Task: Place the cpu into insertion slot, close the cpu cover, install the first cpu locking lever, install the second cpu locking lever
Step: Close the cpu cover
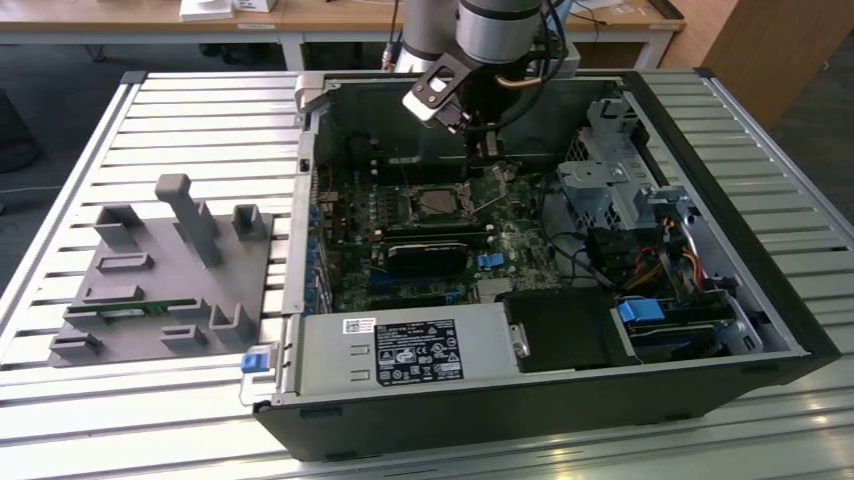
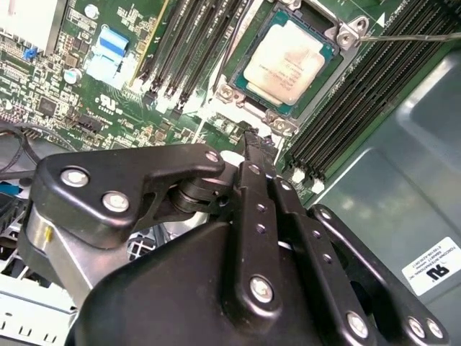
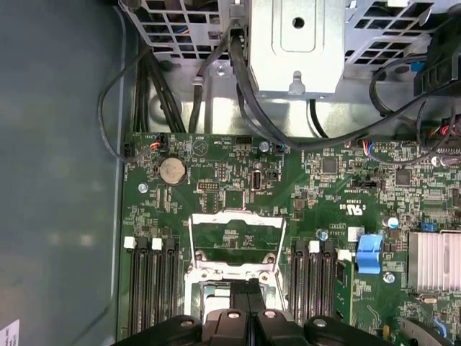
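The cpu (image 2: 288,61), pale and silvery, lies flat in the insertion slot (image 1: 434,205), whose metal rim (image 2: 347,34) frames it on the green board. In the first wrist view the cpu cover (image 3: 234,218), a thin metal frame with a square window, stands swung open off the socket. My gripper (image 3: 248,282) hovers just above the socket's edge by the cover's hinge side, shut, with nothing seen between its black fingers (image 2: 253,187). In the exterior view the gripper (image 1: 487,148) hangs inside the open case over the board. A thin wire locking lever (image 2: 410,34) sticks out beside the socket, unlatched.
Black memory slots (image 3: 151,281) flank the socket on both sides. A silvery heatsink block (image 1: 427,255), a metal drive cage (image 1: 601,185) with cables, and the power supply (image 1: 400,350) crowd the case. A grey fixture (image 1: 174,270) sits on the slatted table at the exterior view's left.
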{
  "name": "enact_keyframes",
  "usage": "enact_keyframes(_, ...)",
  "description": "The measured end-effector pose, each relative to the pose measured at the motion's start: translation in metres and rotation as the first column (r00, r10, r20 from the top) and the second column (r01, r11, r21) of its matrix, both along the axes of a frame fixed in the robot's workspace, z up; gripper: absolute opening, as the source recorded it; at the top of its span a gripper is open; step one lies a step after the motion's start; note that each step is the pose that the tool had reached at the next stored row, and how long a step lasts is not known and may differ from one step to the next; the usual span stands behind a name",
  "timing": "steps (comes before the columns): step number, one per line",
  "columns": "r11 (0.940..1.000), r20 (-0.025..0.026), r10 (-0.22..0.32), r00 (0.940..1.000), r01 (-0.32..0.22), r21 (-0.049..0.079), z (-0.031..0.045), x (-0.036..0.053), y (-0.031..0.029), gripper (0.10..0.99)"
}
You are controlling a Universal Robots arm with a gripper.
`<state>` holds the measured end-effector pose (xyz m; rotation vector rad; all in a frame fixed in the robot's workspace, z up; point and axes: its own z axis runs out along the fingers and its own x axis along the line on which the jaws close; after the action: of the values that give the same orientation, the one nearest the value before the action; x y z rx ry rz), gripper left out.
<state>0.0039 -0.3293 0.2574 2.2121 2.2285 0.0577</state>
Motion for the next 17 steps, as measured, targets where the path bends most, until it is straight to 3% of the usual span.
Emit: enact_keyframes(17, 1.0000, -0.0003, 0.000, 1.0000, 0.000, 0.000, 0.0000, 0.0063, 0.0000, 0.106)
